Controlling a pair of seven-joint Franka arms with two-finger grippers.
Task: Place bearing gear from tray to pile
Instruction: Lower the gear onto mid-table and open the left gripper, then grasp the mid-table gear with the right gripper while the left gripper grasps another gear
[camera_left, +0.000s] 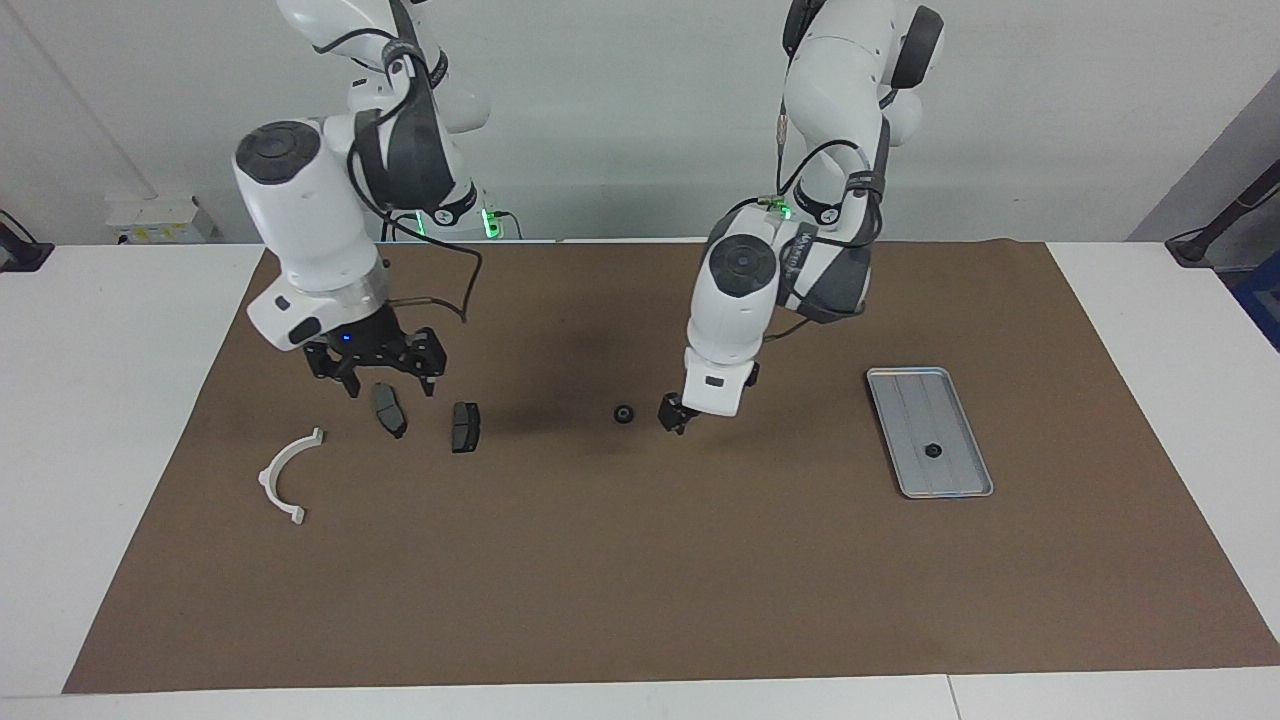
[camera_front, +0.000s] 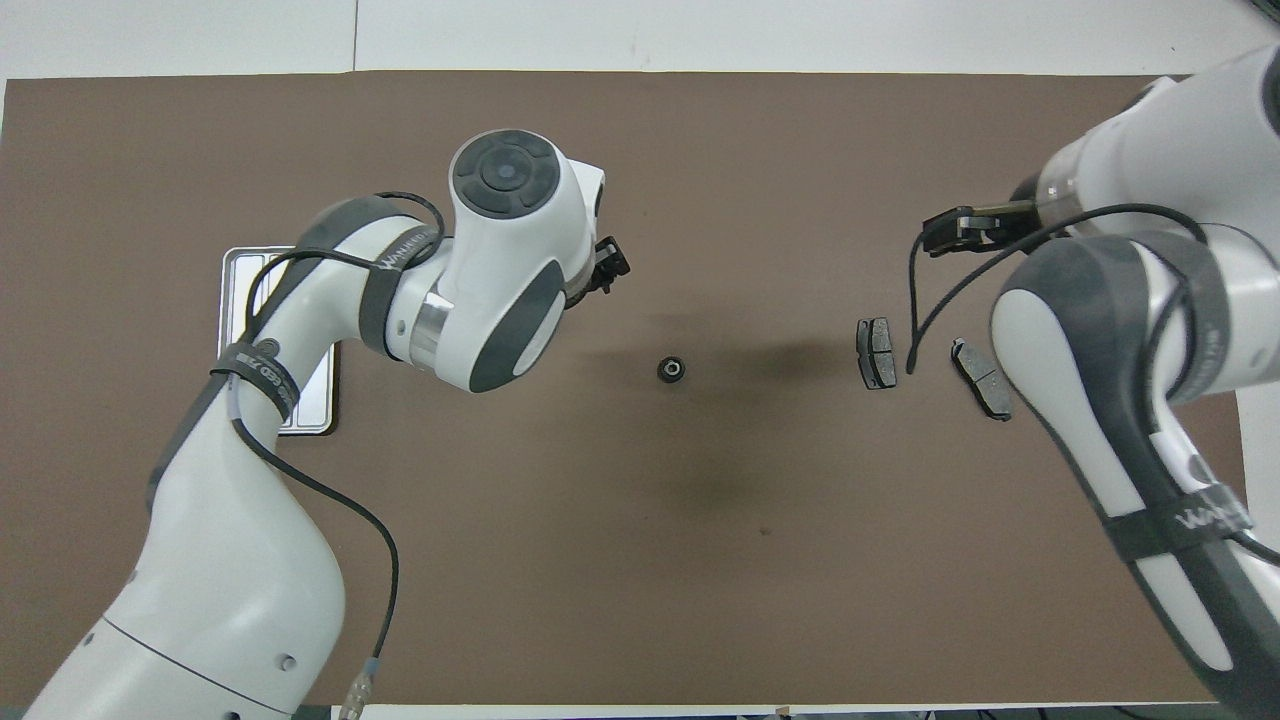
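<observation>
Brown mat (camera_left: 640, 560) covers the desk, with white desk (camera_left: 100, 420) showing at both ends. A small black gear (camera_left: 623, 414) lies alone near the mat's middle, with bare mat all round it. The left gripper (camera_left: 676, 415) hangs just beside it, fingers apart, holding nothing. Another gear (camera_left: 931, 450) sits in the tray (camera_left: 905, 385) toward the left arm's end. The right gripper (camera_left: 378, 372) hangs released over the two dark pads (camera_left: 389, 410). The white arc (camera_left: 285, 474) lies near the mat's edge.

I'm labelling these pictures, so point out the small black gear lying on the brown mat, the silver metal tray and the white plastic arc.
Small black gear (camera_left: 623, 413): facing view, its top face.
Silver metal tray (camera_left: 915, 398): facing view, bare floor.
White plastic arc (camera_left: 277, 466): facing view, mid-curve.
</observation>
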